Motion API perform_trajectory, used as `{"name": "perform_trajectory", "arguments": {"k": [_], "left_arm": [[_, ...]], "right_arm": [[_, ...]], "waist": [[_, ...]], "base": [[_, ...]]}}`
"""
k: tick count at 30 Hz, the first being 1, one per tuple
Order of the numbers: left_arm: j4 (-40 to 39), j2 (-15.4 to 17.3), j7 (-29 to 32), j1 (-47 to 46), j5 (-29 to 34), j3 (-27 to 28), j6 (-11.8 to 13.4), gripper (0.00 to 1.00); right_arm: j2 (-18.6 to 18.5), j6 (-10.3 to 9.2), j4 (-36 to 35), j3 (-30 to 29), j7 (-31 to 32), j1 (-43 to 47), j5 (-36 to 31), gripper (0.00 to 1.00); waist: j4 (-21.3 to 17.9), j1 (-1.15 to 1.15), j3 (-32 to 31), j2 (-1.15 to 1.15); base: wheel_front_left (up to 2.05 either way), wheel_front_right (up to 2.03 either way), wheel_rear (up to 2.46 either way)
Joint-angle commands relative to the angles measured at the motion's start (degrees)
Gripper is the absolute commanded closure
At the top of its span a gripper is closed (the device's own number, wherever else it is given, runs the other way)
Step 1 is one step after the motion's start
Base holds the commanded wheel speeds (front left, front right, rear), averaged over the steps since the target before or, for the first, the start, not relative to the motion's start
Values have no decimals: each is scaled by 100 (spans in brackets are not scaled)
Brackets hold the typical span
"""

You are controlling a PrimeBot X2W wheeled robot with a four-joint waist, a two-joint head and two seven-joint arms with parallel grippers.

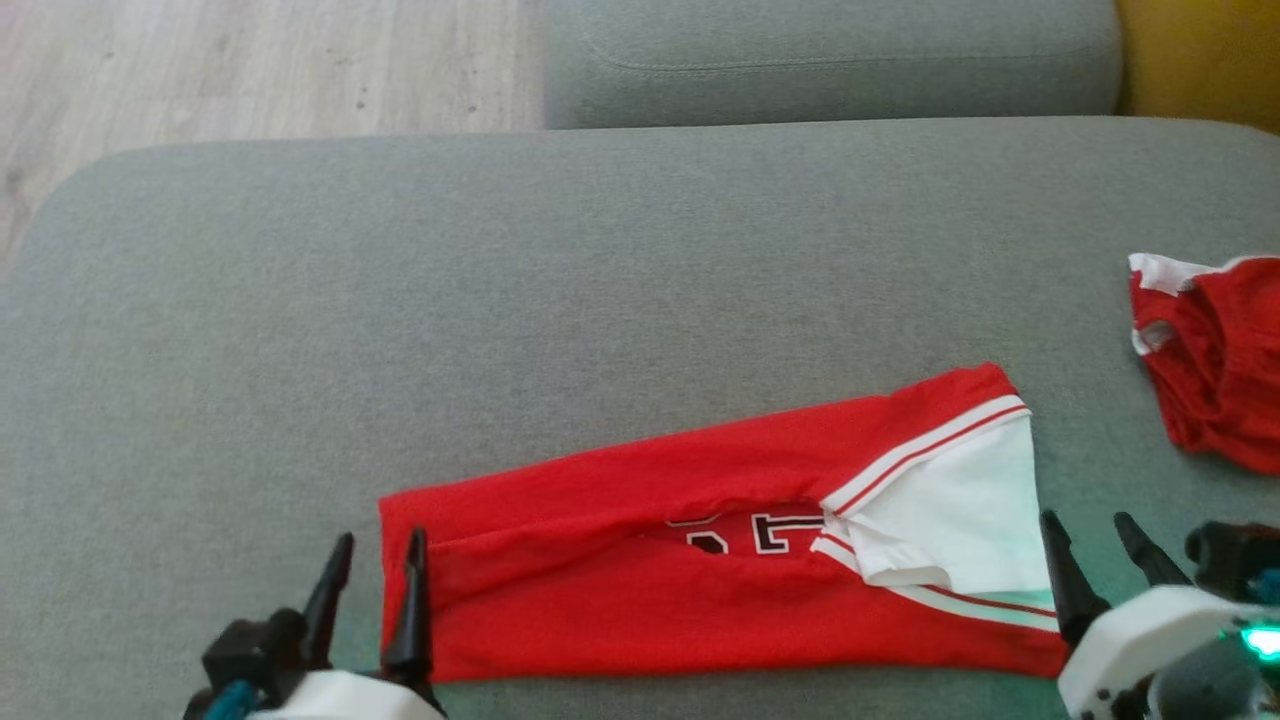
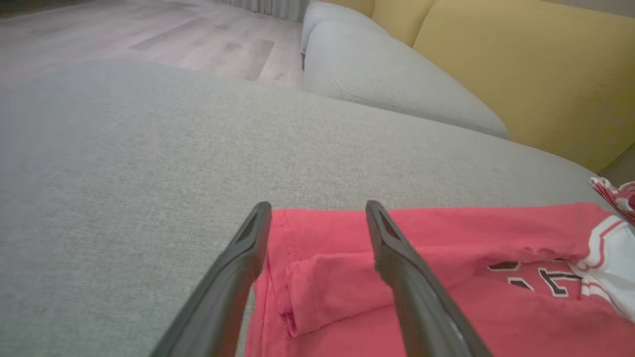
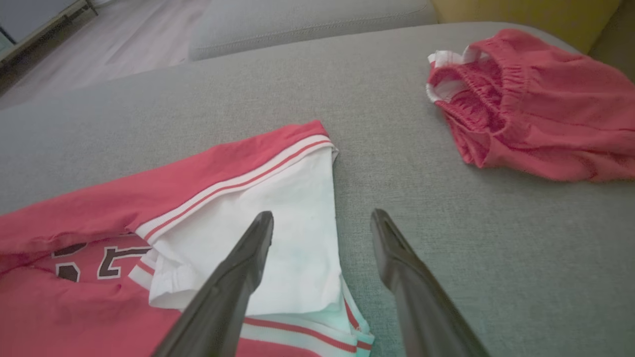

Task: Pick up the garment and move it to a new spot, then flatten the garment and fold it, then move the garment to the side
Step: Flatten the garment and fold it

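Garment [image 1: 600, 600] is lying as a folded band at the near edge of the cushion [image 1: 400, 300], left gripper [image 1: 381, 538] and right gripper [image 1: 1085, 517] hanging at its ends, jaws apart; each should probably be pinching all layers squarely before folding

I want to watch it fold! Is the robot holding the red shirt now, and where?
Nothing is held. The left gripper and right gripper both stand open at the two ends of the red shirt, pinching no cloth.
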Motion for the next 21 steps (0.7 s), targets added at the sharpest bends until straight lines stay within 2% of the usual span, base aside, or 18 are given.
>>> {"name": "perform_trajectory", "arguments": {"k": [1, 9, 14, 19, 20, 21], "left_arm": [[-252, 55, -82, -159, 40, 314, 108, 0], [-533, 101, -41, -177, 110, 396, 376, 0], [-601, 108, -46, -171, 109, 415, 427, 0], [-619, 117, -54, -155, 104, 430, 461, 0], [-621, 122, -56, -150, 104, 433, 469, 0], [-625, 126, -58, -142, 102, 439, 479, 0]], "right_arm": [[-131, -5, -110, 125, 106, -401, -68, 0], [-553, -5, 1116, 177, 888, -1197, -111, 0], [-537, -5, 1799, 243, 1315, -1457, 183, 0], [-561, -5, 1979, 524, 1530, -1498, 450, 0], [-572, -5, 1979, 624, 1545, -1497, 507, 20], [-585, -5, 1967, 728, 1548, -1497, 558, 51]], "waist": [[74, 1, 20, 0], [465, 1, 202, 0], [692, 1, 242, 0], [764, 1, 237, 0], [767, 1, 233, 0], [760, 1, 228, 0]], "base": [[0, 0, 0], [0, 0, 0], [0, 0, 0], [0, 0, 0], [0, 0, 0], [0, 0, 0]]}}
